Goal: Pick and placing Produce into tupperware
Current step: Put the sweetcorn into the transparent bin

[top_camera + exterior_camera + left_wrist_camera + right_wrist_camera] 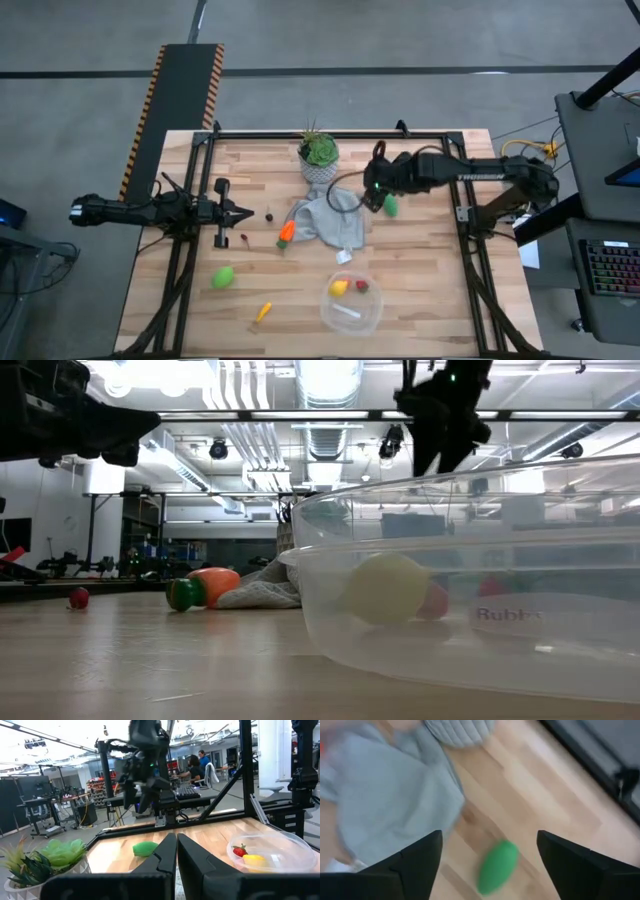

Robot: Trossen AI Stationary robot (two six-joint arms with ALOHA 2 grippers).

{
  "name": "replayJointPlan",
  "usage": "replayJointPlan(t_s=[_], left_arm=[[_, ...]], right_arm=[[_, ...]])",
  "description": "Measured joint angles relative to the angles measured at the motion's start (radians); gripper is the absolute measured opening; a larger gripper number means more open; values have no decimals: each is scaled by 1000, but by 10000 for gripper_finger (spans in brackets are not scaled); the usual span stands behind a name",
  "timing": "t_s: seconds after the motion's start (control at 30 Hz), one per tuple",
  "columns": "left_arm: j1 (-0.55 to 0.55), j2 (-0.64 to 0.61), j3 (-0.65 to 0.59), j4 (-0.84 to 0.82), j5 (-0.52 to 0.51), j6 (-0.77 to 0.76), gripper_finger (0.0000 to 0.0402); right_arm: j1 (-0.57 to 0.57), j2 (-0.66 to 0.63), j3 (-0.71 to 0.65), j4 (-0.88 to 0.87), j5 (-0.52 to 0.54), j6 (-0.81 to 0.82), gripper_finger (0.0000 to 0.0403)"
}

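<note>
The clear tupperware stands at the near middle of the table and holds a yellow lemon and a red berry. A green oval lies on the table right of the grey cloth. My right gripper hangs open above this oval. In the right wrist view the oval lies on the wood between the spread fingers, apart from them. My left gripper is shut and empty above the table's left part. A second green oval, an orange carrot and a small yellow-orange piece lie loose.
A potted plant stands at the far middle, next to the cloth. A tiny red berry and a tiny dark one lie near my left gripper. A black frame runs round the table. People sit at desks in the room beyond.
</note>
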Motion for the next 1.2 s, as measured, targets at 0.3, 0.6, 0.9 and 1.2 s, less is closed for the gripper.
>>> replayJointPlan(t_s=[0.3, 0.6, 0.9, 1.2], left_arm=[[0, 15, 0, -2, 1, 0, 0], [0, 43, 0, -2, 1, 0, 0], [0, 43, 0, 1, 2, 0, 0], [0, 41, 0, 4, 3, 0, 0]], right_arm=[[-159, 32, -48, -36, -162, -20, 349], [-187, 59, -214, 46, -257, -8, 350], [-192, 59, -396, 263, -324, 7, 350], [-225, 59, -517, 454, -332, 6, 347]])
